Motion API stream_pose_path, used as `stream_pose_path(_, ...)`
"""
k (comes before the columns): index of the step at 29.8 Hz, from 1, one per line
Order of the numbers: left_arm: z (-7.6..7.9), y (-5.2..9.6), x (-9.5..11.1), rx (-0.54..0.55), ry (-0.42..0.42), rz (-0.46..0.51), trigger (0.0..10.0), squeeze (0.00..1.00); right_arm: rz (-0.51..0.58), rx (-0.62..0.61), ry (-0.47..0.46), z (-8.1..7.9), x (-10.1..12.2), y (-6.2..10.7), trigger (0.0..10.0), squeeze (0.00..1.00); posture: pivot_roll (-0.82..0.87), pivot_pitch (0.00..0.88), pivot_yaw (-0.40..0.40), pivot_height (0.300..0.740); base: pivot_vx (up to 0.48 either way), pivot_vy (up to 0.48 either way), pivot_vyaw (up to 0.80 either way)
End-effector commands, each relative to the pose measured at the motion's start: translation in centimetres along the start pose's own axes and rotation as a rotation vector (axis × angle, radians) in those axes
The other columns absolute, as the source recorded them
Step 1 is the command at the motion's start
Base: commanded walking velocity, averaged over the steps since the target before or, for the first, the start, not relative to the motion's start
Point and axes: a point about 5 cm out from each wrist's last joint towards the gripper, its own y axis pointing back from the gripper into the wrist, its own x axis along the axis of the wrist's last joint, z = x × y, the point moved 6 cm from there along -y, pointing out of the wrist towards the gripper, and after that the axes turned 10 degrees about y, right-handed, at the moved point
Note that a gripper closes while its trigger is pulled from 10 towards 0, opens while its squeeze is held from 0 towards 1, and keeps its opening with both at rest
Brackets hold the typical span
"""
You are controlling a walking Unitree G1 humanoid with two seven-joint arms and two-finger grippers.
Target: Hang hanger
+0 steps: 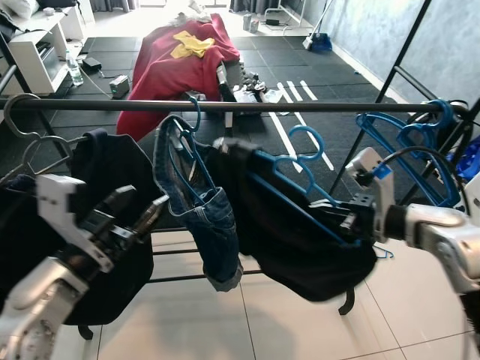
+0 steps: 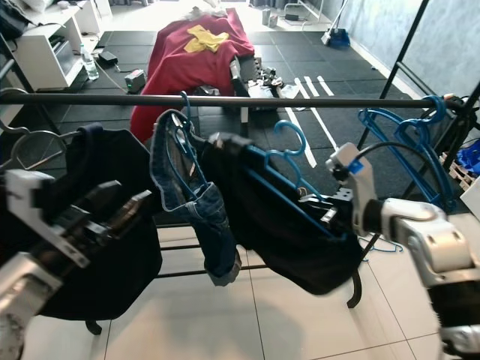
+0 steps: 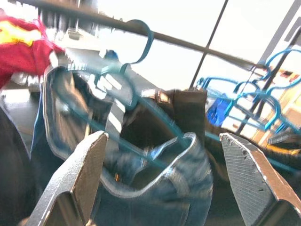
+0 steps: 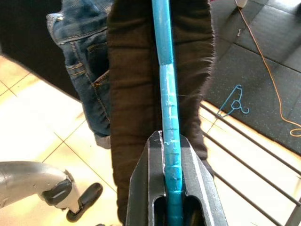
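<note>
One blue hanger (image 1: 300, 176) carrying a dark garment (image 1: 300, 240) is being held below the black rail (image 1: 247, 107) by the right gripper (image 2: 330, 217), whose fingers are clamped tight on the hanger's blue bar, as the right wrist view is showing. The hook is curling upward just under the rail, not yet over it, so the step in hand looks like the lift and hook-on.

To do it well, the right arm should be raising the hook above the rail in the open stretch between the hung jeans (image 1: 196, 210) and the empty blue hangers (image 1: 409, 142) at the right end, then lowering until the hook takes the weight, and only then letting go. The garment is drooping heavily, so a level bar matters.

Right now the hanger's long axis is running from the jeans side down toward the right gripper, tilted, with the hook pointing up and away from the robot.

Meanwhile the left gripper (image 1: 142, 214) is hovering by the black clothes (image 1: 112, 225) with its fingers spread wide, holding nothing.
</note>
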Motion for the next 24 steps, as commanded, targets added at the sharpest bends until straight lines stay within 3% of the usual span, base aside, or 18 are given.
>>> stream_pose_path(1, 0.8, 0.1, 0.7, -0.056, -0.004, 0.002, 10.0, 0.00, 0.060, 0.031, 0.037, -0.3, 1.9, 0.9, 0.0, 0.00, -0.13, 0.078, -0.030, 0.736, 0.000, 0.000, 0.00)
stream_pose_path(2, 0.8, 0.1, 0.7, -0.056, -0.004, 0.002, 10.0, 0.00, 0.060, 0.031, 0.037, -0.3, 1.9, 0.9, 0.0, 0.00, -0.13, 0.078, -0.030, 0.736, 0.000, 0.000, 0.00)
stream_pose_path(3, 1.7, 0.0, 1.4, -0.106, 0.001, 0.010, 10.0, 0.00, 0.076, 0.075, 0.046, -1.0, 2.7, 2.2, 0.0, 0.00, -0.13, 0.077, -0.029, 0.736, 0.000, 0.000, 0.00)
stream_pose_path(8, 1.7, 0.0, 1.4, -0.106, 0.001, 0.010, 10.0, 0.00, 0.076, 0.075, 0.046, -1.0, 2.7, 2.2, 0.0, 0.00, -0.13, 0.077, -0.029, 0.736, 0.000, 0.000, 0.00)
stream_pose_path(9, 4.2, -0.2, 1.5, -0.212, 0.081, -0.031, 10.0, 0.00, 0.199, 0.262, 0.049, -4.0, 6.3, 5.0, 0.0, 0.00, -0.14, 0.070, -0.032, 0.736, -0.315, 0.000, 0.00)
stream_pose_path(10, 5.3, -0.1, 1.1, -0.257, 0.120, -0.065, 10.0, 0.00, 0.261, 0.357, 0.051, -5.4, 8.0, 6.1, 0.0, 0.00, -0.14, 0.070, -0.032, 0.736, -0.360, 0.000, 0.00)
stream_pose_path(12, 5.3, -0.1, 1.1, -0.257, 0.120, -0.065, 10.0, 0.00, 0.261, 0.357, 0.051, -5.4, 8.0, 6.1, 0.0, 0.00, -0.14, 0.070, -0.032, 0.736, -0.360, 0.000, 0.00)
stream_pose_path(13, 6.1, 0.4, 1.2, -0.300, 0.145, -0.090, 10.0, 0.00, 0.304, 0.438, 0.060, -6.6, 9.2, 7.2, 0.0, 0.00, -0.13, 0.070, -0.034, 0.736, -0.480, 0.000, 0.00)
stream_pose_path(18, 6.4, 0.9, 1.7, -0.330, 0.152, -0.100, 10.0, 0.00, 0.335, 0.488, 0.073, -7.2, 10.1, 8.0, 0.0, 0.00, -0.13, 0.071, -0.037, 0.736, -0.480, 0.000, 0.00)
stream_pose_path(21, 5.7, 1.7, 4.5, -0.373, 0.088, -0.039, 10.0, 0.00, 0.448, 0.573, 0.127, -7.9, 13.0, 9.8, 0.0, 0.00, -0.13, 0.066, -0.034, 0.736, 0.000, 0.000, 0.00)
stream_pose_path(24, 5.6, 1.9, 5.3, -0.388, 0.060, -0.019, 10.0, 0.00, 0.482, 0.601, 0.145, -8.2, 13.8, 10.4, 0.0, 0.00, -0.13, 0.066, -0.034, 0.736, 0.000, 0.000, 0.00)
